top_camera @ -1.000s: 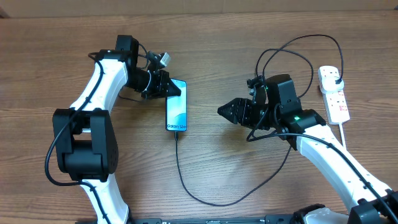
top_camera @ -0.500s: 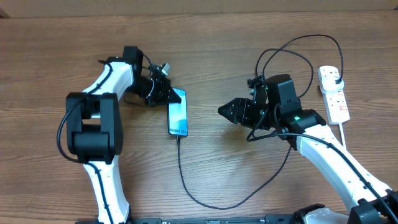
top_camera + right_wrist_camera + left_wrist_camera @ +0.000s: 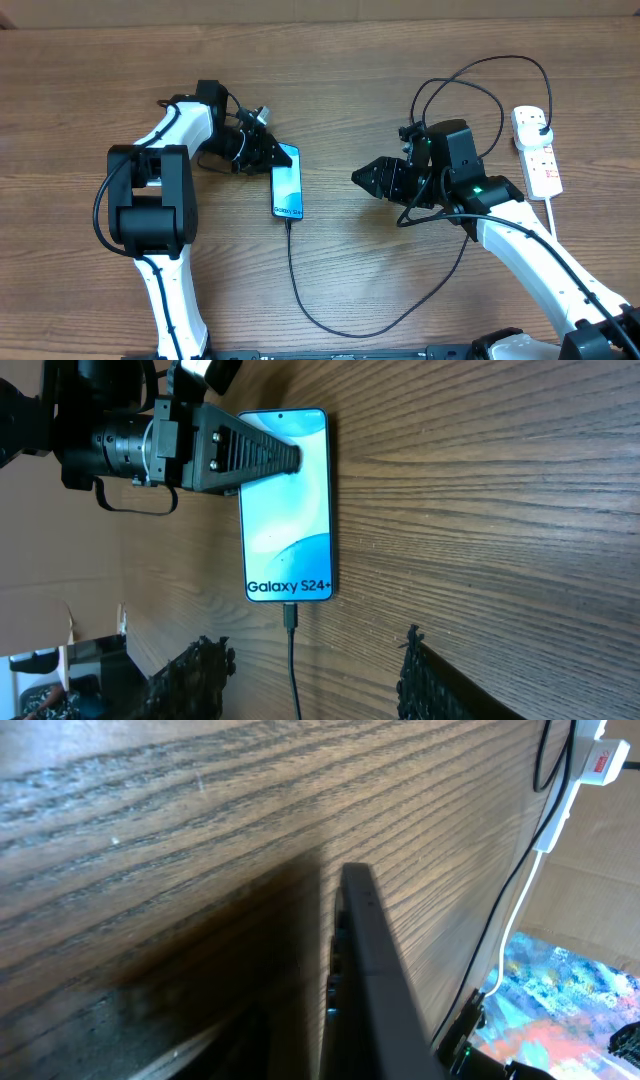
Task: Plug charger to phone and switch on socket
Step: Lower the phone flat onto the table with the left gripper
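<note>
The phone (image 3: 286, 181) lies flat, its lit screen reading "Galaxy S24+" in the right wrist view (image 3: 290, 530). It shows edge-on in the left wrist view (image 3: 365, 960). The charger cable (image 3: 300, 300) has its small plug tip (image 3: 290, 616) in the phone's bottom end. It loops round to a black plug (image 3: 538, 122) in the white socket (image 3: 543, 165). My left gripper (image 3: 268, 152) lies across the phone's top end (image 3: 285, 455), and its jaws are hidden. My right gripper (image 3: 360, 180) is open and empty to the right of the phone (image 3: 313, 638).
The cable arcs over the table behind my right arm (image 3: 480, 75). The socket's thick white cord (image 3: 555, 215) runs down the right edge and shows in the left wrist view (image 3: 530, 870). A cardboard wall (image 3: 320, 8) stands at the back.
My left arm has swung its elbow in and shifted the gripper. The phone has slid slightly right and down with its cable. My right arm has stayed still.
</note>
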`<state>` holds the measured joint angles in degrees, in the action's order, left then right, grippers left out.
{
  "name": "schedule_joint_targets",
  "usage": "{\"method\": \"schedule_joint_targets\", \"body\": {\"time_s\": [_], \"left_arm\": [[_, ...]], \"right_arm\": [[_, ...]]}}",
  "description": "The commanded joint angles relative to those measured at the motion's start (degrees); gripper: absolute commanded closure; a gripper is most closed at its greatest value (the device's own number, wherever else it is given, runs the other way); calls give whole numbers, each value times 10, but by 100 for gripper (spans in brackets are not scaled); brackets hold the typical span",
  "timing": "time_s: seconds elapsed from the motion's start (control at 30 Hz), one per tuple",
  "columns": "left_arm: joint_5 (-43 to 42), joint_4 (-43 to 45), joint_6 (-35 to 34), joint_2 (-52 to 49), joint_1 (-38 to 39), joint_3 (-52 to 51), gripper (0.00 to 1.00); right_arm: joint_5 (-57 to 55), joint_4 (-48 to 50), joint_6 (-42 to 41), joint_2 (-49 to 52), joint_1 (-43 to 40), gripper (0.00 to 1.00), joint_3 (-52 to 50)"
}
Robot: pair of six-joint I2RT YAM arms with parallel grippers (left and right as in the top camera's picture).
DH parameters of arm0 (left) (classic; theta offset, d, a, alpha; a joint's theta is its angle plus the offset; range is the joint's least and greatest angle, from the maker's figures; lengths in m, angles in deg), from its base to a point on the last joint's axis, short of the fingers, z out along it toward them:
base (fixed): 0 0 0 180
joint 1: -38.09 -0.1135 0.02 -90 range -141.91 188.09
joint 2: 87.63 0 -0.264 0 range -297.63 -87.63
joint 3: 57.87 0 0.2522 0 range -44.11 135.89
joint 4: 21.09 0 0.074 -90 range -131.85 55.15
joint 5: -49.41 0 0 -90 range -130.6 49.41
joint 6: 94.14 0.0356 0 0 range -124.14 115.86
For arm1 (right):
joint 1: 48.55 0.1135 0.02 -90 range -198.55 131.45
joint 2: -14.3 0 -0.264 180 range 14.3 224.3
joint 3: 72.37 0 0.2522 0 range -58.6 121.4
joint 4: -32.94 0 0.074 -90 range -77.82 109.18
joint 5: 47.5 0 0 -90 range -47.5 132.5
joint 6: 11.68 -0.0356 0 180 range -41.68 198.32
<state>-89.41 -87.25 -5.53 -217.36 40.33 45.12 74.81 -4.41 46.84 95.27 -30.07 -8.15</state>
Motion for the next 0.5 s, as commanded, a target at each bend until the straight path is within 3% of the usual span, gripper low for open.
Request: {"method": "schedule_joint_targets", "body": {"time_s": [0.0,0.47], "left_arm": [[-16,0,1,-4,-1,1,66],[40,-15,-16,-4,-1,1,66]], "right_arm": [[-8,0,4,2,3,43,4],[-8,-2,4,2,3,43,4]]}}
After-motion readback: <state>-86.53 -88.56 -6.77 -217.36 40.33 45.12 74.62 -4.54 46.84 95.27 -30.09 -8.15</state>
